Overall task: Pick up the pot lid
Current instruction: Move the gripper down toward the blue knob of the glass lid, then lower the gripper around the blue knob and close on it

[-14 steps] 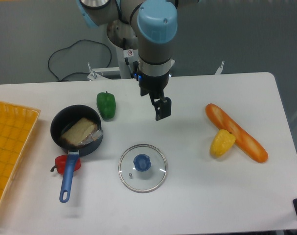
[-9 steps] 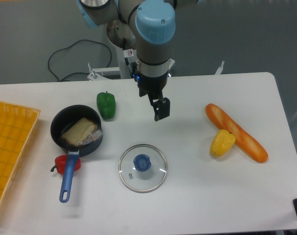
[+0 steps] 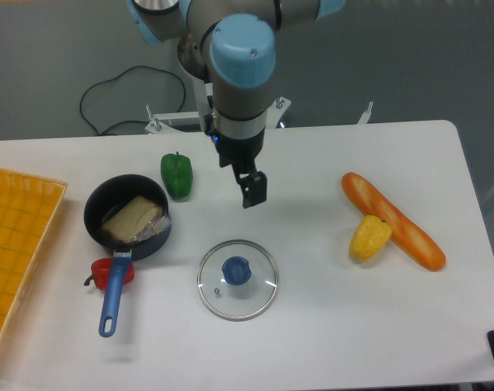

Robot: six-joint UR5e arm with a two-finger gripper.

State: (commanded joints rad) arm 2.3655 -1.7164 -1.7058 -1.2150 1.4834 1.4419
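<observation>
While my gripper hangs empty, fingers well apart, I see the lid on a white table, grey backdrop behind.

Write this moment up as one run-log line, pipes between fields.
pot lid: flat on table, blue knob up | gripper: open, empty, clear of lid | lid pickup: not yet done

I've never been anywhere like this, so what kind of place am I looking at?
Probably a robotics lab or test bench: a robot arm reaches over a white table set with a pan, a glass pot lid and what look like toy vegetables, such as the green pepper.
</observation>
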